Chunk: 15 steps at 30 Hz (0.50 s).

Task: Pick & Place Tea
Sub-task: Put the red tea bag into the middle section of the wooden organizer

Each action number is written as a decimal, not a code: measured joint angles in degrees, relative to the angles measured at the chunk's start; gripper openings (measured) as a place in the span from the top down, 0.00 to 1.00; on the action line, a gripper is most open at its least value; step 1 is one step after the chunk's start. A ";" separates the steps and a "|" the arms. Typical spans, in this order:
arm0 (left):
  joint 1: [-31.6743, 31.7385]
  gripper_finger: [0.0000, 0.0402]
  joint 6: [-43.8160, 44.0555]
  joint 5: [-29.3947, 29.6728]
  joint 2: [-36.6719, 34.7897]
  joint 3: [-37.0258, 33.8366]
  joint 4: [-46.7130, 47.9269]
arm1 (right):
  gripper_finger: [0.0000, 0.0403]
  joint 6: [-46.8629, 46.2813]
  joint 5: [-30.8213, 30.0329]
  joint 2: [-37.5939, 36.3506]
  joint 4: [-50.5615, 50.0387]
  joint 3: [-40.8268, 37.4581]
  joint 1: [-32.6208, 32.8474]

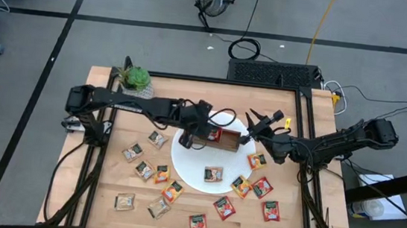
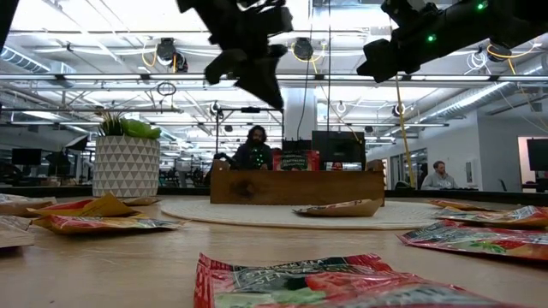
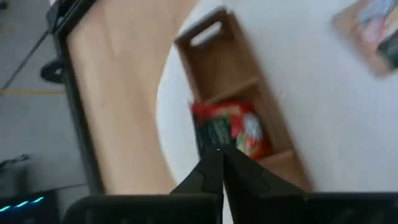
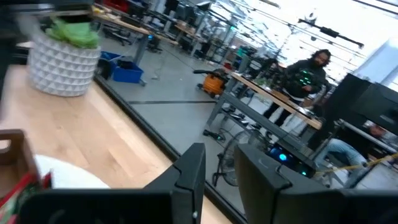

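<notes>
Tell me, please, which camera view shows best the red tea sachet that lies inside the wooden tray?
The left wrist view: the red sachet fills the middle compartment of the wooden tray, beyond the shut left gripper. The high view shows a small red patch; the low view only its top edge; the right wrist view a blurred corner.

My table (image 1: 108, 172) is pale wood with a dark frame along its edges. Straight on it sits the big round white plate (image 1: 190, 174), about mid-table, and a potted green plant (image 1: 136, 79) stands at the far left corner. Tea sachets (image 1: 134, 152) lie scattered flat on the bare wood, a loose band of red, orange and pale ones curving round the plate's near side from left to right.
</notes>
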State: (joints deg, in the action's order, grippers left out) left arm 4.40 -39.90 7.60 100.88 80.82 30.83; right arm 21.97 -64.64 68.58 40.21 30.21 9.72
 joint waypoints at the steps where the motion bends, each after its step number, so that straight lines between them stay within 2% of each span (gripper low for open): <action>1: 0.08 0.98 0.48 -1.33 1.01 1.18 0.34 | 0.82 0.18 -0.34 0.00 0.02 0.01 -0.07; 4: 0.22 0.99 0.48 -4.49 4.92 3.69 2.18 | 0.82 0.89 -1.40 0.02 0.68 -0.01 -0.31; 8: 0.86 0.99 -0.19 -5.41 10.69 6.26 4.20 | 0.82 0.48 -1.34 0.02 0.33 -0.04 -0.35; 15: 2.69 1.00 -0.13 -7.78 16.45 6.88 4.00 | 0.82 1.18 -1.32 0.00 -0.22 -0.04 -0.35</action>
State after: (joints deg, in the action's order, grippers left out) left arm 7.09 -40.03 -0.19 117.33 87.70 34.83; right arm 23.15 -65.96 68.58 39.99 30.17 9.37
